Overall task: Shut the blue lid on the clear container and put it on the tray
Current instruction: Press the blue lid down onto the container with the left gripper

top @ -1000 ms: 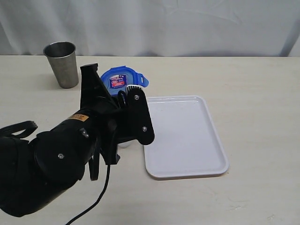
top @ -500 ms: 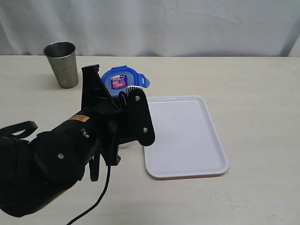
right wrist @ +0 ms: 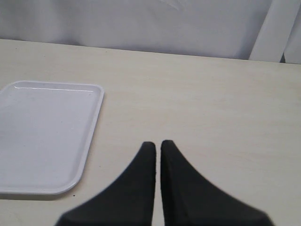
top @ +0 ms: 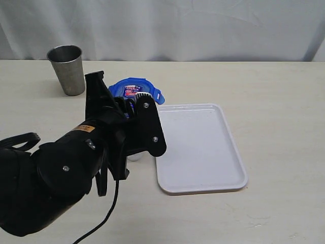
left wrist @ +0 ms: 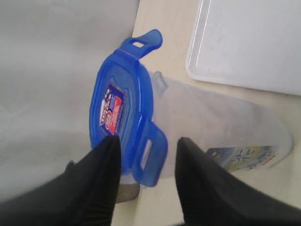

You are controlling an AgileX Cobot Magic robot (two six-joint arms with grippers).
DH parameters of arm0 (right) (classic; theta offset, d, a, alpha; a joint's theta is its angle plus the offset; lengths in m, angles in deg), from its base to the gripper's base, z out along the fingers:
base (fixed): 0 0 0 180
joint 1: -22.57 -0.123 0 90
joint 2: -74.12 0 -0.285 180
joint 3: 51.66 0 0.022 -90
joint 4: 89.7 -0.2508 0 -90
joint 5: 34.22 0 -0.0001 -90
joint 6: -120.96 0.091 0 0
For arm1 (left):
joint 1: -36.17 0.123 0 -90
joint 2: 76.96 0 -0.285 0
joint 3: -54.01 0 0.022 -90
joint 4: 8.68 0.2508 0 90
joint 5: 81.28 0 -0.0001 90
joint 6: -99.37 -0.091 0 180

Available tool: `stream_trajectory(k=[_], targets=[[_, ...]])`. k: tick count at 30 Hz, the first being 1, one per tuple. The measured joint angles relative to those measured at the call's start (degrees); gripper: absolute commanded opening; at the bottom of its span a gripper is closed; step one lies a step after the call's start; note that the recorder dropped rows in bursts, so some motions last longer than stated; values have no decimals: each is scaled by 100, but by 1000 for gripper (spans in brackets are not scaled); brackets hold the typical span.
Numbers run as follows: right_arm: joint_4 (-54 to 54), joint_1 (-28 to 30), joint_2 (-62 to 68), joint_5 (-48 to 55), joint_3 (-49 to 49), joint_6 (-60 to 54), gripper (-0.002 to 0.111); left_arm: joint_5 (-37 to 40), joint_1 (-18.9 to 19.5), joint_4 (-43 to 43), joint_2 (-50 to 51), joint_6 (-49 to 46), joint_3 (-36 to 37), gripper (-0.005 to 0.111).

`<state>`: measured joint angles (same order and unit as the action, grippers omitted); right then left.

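Blue, roundish plastic lid (top: 133, 89) with snap flaps and a little red-blue sticker lies flatter than a moment ago, when it was tipped up toward me; it now sits on the mouth of the tall clear plastic canister (left wrist: 211, 125). The left pincer (left wrist: 148, 141) has just spread from a tight pinch to a moderate gap. One flap lies loose between its black fingers (left wrist: 101, 188); whether a tip brushes the lid's edge I cannot tell. I'd say the lid is released, but its flaps stick out, not yet snapped down. The canister stands on the cream-coloured table (top: 279, 86), just beside the flat white rectangular tray (top: 203, 152), not on it. The right pincer (right wrist: 157, 143) is pressed together, empty.
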<state>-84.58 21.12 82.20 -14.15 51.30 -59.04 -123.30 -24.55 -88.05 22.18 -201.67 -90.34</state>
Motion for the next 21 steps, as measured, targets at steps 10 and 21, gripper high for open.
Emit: stream_trajectory(k=[10, 21], targets=[[0, 0, 0, 0, 0, 0, 4, -271, 0, -186, -9, 0, 0, 52], [0, 0, 0, 0, 0, 0, 4, -216, 0, -504, -146, 296, 0, 52]])
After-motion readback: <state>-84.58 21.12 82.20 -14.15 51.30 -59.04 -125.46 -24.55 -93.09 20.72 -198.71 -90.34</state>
